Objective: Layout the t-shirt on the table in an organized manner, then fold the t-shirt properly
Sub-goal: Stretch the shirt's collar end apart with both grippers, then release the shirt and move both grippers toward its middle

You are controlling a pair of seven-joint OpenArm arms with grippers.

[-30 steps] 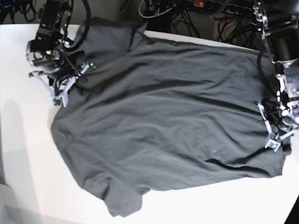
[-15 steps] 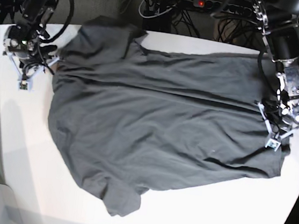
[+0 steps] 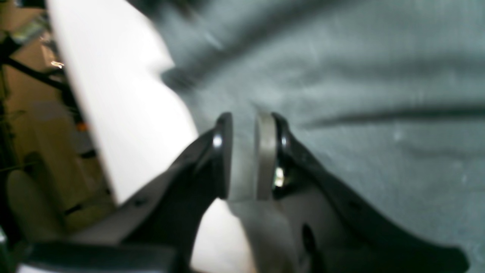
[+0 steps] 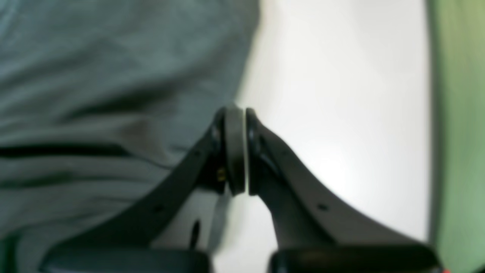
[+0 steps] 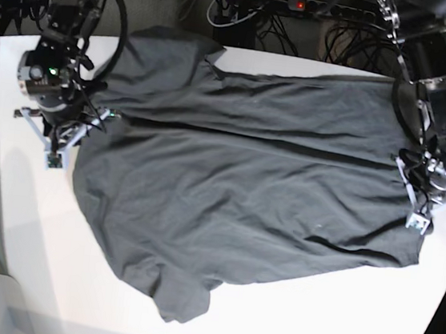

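The dark charcoal t-shirt (image 5: pixel 245 186) lies spread and wrinkled across the white worktop (image 5: pixel 334 325). One sleeve points toward 7 o'clock.

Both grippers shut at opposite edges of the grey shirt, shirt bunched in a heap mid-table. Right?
Not quite. The shirt is not heaped: the base view shows it spread nearly flat across the table, with some creases. The left gripper and right gripper sit at opposite edges but only the right one has its jaws together.

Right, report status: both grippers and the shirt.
Left gripper jaws part open above the t-shirt edge. Right gripper jaws shut; cloth between them unclear. T-shirt spread on the table, wrinkled, unfolded. No obstruction seen.
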